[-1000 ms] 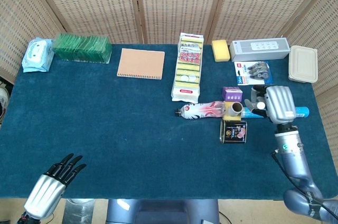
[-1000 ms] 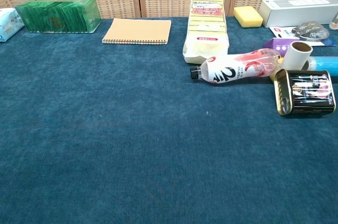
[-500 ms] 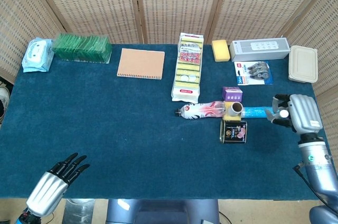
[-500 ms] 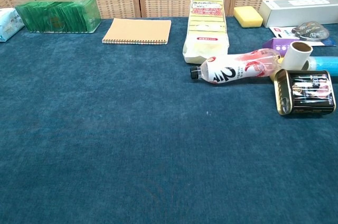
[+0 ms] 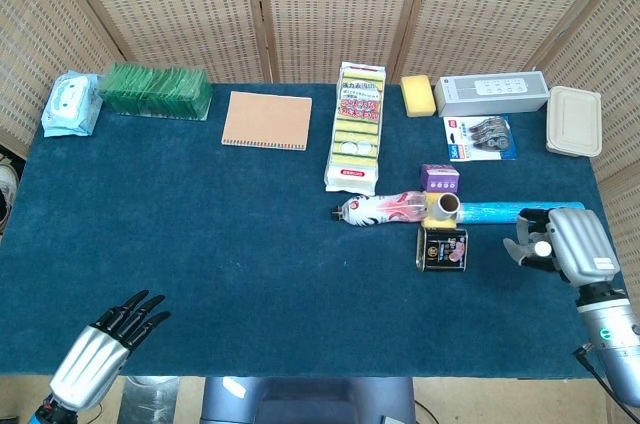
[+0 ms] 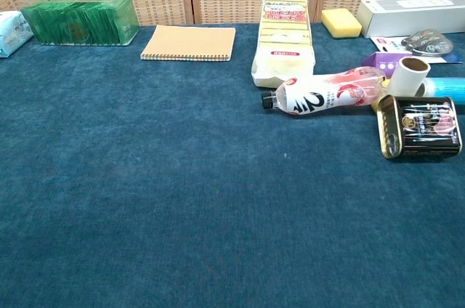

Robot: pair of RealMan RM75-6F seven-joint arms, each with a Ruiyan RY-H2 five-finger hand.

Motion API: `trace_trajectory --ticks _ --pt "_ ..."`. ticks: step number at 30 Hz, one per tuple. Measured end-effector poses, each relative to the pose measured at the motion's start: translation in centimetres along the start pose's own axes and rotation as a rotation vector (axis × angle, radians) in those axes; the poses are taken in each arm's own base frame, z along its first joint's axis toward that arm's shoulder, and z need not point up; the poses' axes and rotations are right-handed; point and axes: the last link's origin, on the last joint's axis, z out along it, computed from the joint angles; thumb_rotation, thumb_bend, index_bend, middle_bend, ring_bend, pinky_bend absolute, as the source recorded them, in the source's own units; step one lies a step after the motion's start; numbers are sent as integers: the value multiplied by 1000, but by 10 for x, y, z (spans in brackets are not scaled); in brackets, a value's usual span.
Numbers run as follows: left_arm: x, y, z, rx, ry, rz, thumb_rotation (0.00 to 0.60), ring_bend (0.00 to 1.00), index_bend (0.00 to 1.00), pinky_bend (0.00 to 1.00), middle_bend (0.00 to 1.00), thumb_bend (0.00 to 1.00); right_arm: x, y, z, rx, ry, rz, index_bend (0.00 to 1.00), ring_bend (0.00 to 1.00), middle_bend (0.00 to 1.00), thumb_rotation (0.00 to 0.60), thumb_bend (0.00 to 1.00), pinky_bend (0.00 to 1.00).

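A: How far is the work, as far as one can judge?

B: It looks late. The right hand (image 5: pixel 560 249) holds nothing. The blue tube (image 5: pixel 500 212) lies flat on the table (image 5: pixel 250 244), its end just beside this hand but apart from it. The tube touches the paper roll (image 5: pixel 446 206), and the dark can (image 5: pixel 442 249) lies near. Nothing seems lifted, and the placing looks done.

A: And how are the hands posed?

B: The right hand is at the right table edge, back plate up, fingers curled inward toward the tube with nothing between them. The left hand (image 5: pixel 105 344) is at the near left corner, fingers straight and a little spread, holding nothing.
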Motion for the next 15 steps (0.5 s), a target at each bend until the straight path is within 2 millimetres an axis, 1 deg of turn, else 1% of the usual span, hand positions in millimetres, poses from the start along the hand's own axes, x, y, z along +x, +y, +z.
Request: trace_trajectory --ticks 4,11,14,15 --pt "0 0 -1 9 5 3 600 134 221 385 178 280 -3 -3 -3 28 -9 1 828 1000 1000 600 443 1000" --pt "0 1 -2 11 6 3 600 136 221 385 177 282 -6 -2 -3 31 -10 16 900 1000 1000 600 444 1000" --pt "0 1 -2 17 5 6 600 140 221 387 178 282 -7 -6 -6 68 -16 14 917 1000 1000 600 476 1000" --pt "-1 1 -2 17 2 7 600 142 221 389 178 281 -7 -7 -6 79 -17 15 920 1000 1000 600 502 1000"
